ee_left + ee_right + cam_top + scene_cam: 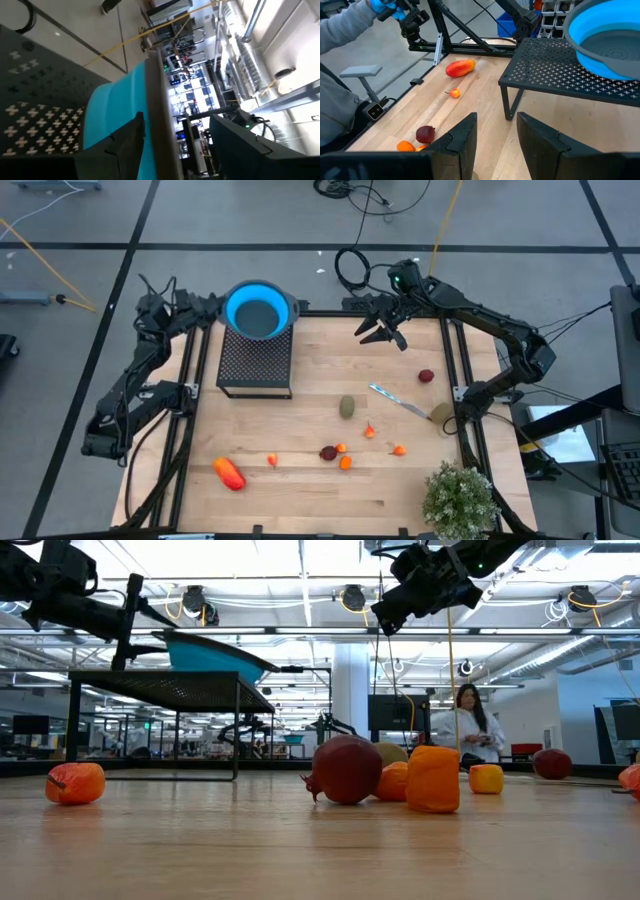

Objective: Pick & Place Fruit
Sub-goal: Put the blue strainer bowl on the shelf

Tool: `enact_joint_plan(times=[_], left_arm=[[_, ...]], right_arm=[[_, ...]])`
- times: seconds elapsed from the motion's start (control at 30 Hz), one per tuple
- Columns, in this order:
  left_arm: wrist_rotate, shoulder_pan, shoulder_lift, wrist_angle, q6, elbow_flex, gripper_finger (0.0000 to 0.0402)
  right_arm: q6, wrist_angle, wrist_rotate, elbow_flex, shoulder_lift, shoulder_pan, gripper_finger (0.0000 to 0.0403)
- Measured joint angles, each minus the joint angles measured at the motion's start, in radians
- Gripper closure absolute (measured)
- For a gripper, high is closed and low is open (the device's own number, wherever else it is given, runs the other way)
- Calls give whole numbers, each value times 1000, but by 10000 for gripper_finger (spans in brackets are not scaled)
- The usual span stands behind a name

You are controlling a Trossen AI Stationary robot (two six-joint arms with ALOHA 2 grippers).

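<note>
Pale wooden tabletop [320,490] bearing a black perforated metal stand [255,360] at its far left, with a round blue bowl [259,310] resting on the stand's far edge. The left gripper [213,308] sits just beside the bowl's rim; in the left wrist view its two dark fingers [127,145] straddle that rim, parted and apart from it, holding nothing. The right gripper [383,330] hovers above the table's far edge, well clear of the fruit; its fingers [465,137] stand partly open and empty.

The toy fruit lies scattered mostly on the near half of the table: a long red-orange piece [229,473] near the left front; a tiny orange piece [271,460] beside it; a dark red piece [328,452] with small orange pieces [345,463] clustered next to it; a brownish-green oval [347,407] at centre; a second dark red piece [426,376] toward the right. A thin silvery-blue utensil [398,400] lies between oval and right edge. A bushy green potted plant [460,498] occupies the near right corner.
</note>
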State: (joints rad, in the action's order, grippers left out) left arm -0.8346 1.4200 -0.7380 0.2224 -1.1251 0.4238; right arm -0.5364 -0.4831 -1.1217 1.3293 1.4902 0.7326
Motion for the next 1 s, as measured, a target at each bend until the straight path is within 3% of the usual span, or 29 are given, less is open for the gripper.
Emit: enact_joint_plan(times=[1.0], left_arm=[[-13,105,0,-92,87,0,174]], right_arm=[[3,0,0,0,0,0,273]])
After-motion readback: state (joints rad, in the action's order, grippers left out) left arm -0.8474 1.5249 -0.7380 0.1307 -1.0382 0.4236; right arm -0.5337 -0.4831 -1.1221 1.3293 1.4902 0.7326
